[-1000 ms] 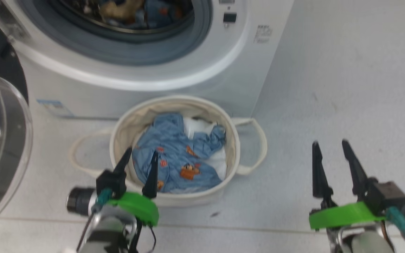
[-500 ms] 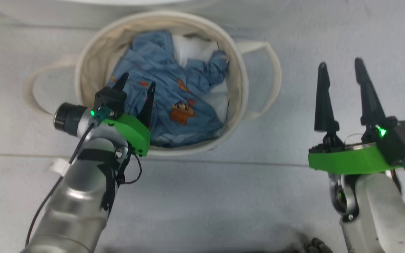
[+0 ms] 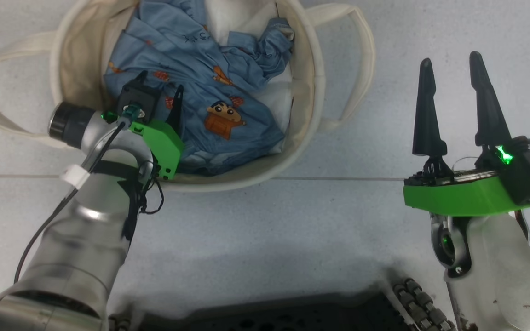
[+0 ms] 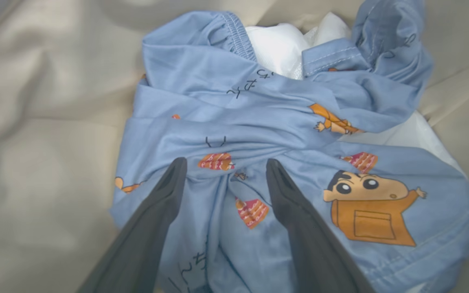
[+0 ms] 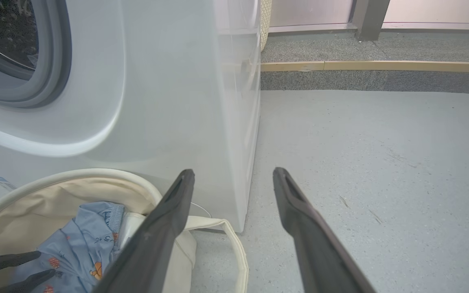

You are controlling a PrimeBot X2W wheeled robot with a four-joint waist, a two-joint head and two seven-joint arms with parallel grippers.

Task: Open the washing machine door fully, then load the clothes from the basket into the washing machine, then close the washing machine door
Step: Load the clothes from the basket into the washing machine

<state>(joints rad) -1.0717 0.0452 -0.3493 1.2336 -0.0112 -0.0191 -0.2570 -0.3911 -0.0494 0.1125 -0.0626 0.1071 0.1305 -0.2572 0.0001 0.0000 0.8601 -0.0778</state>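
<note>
1. Clothes, light-blue with orange cartoon patches, lie crumpled in the basket at the upper left of the head view, over a white cloth.
2. Left gripper reaches into the basket, fingers spread, tips above the blue fabric, nothing clamped.
3. Right gripper hangs at the right over bare floor, fingers parted, empty.
4. Washing machine stands at the upper left of the right wrist view, with the basket just before it.

Clothes in basket before washing machine
</note>
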